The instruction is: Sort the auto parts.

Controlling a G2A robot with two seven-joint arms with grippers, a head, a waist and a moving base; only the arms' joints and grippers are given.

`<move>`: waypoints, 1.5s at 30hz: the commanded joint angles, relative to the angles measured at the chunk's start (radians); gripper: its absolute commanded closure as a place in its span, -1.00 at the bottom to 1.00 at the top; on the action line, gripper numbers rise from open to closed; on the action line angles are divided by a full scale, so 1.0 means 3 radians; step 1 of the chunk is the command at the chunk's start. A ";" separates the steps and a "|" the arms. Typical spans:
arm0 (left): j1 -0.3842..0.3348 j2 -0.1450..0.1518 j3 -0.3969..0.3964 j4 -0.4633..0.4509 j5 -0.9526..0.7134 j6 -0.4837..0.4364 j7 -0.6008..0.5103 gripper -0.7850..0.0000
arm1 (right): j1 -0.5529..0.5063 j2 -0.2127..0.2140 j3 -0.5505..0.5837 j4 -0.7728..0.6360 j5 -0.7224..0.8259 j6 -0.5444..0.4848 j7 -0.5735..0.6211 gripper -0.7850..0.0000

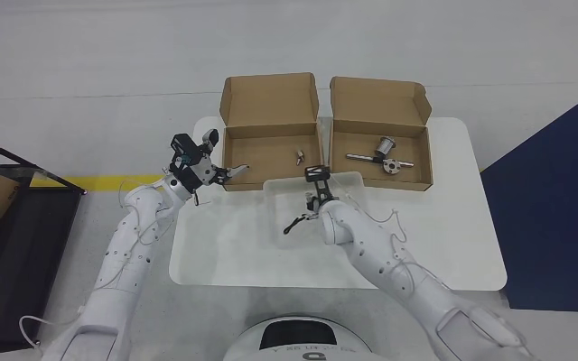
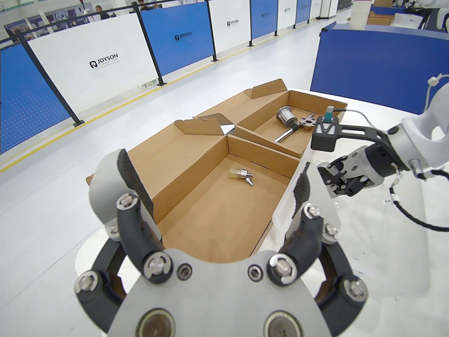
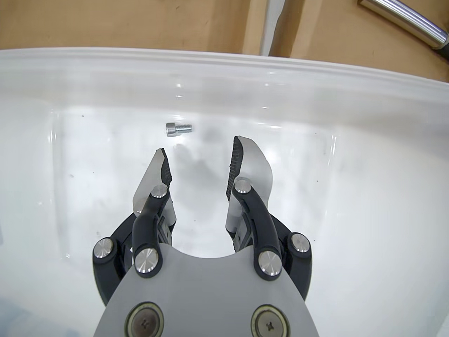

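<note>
Two cardboard boxes sit side by side in the upper middle of my top view, lids folded back. The left-hand box (image 1: pixel 257 149) holds one small fitting (image 1: pixel 297 156) and a bolt. The right-hand box (image 1: pixel 361 140) holds a steel shaft (image 1: pixel 370 159) lying beside a round flanged part (image 1: pixel 387 144). Just below both, at the centre of the frame, a white tray (image 1: pixel 348 179) lies on the white table (image 1: pixel 452 226), its far rim just beside the boxes' near walls.

My right gripper (image 3: pixel 200 145) hangs over the tray floor with its fingers spread and nothing between them. One small bolt (image 3: pixel 178 129) lies flat on the tray, just past one fingertip and not touching it.

My left gripper (image 2: pixel 214 163) is left of centre in the top view, at the lower left corner of the left-hand box. Its jaws are wide apart and empty, facing across that box.
</note>
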 commanded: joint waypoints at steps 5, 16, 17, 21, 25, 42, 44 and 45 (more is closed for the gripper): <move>0.0000 0.0000 0.0000 0.0000 0.0000 0.0000 0.0000 -1.00 | 0.0067 -0.0070 -0.0037 0.0135 0.0011 -0.0012 -0.0010 -0.08; 0.0000 0.0000 0.0000 0.0000 0.0000 0.0000 0.0000 -1.00 | 0.0089 -0.0174 -0.0023 0.0240 0.0067 0.0041 -0.0208 0.04; 0.0000 0.0000 0.0000 0.0000 0.0000 0.0000 0.0000 -1.00 | 0.0097 -0.0188 -0.0023 0.0264 0.0074 0.0075 -0.0235 0.04; 0.0000 0.0000 0.0000 0.0000 0.0000 0.0000 0.0000 -1.00 | 0.0140 -0.0247 -0.0037 0.0379 0.0100 0.0183 -0.0306 0.04; 0.0000 0.0000 0.0000 0.0000 0.0000 0.0000 0.0000 -1.00 | 0.0186 -0.0305 -0.0058 0.0492 0.0125 0.0230 -0.0354 0.04; 0.0000 0.0000 0.0000 0.0000 0.0000 0.0000 0.0000 -1.00 | 0.0300 -0.0492 -0.0087 0.0876 0.0156 0.0294 -0.0477 0.16; 0.0000 0.0000 0.0000 0.0000 0.0000 0.0000 0.0000 -1.00 | 0.0297 -0.0504 -0.0083 0.0900 0.0144 0.0292 -0.0487 0.23; 0.0000 0.0000 0.0000 0.0000 0.0000 0.0000 0.0000 -1.00 | 0.0292 -0.0509 -0.0083 0.0907 0.0133 0.0289 -0.0492 0.27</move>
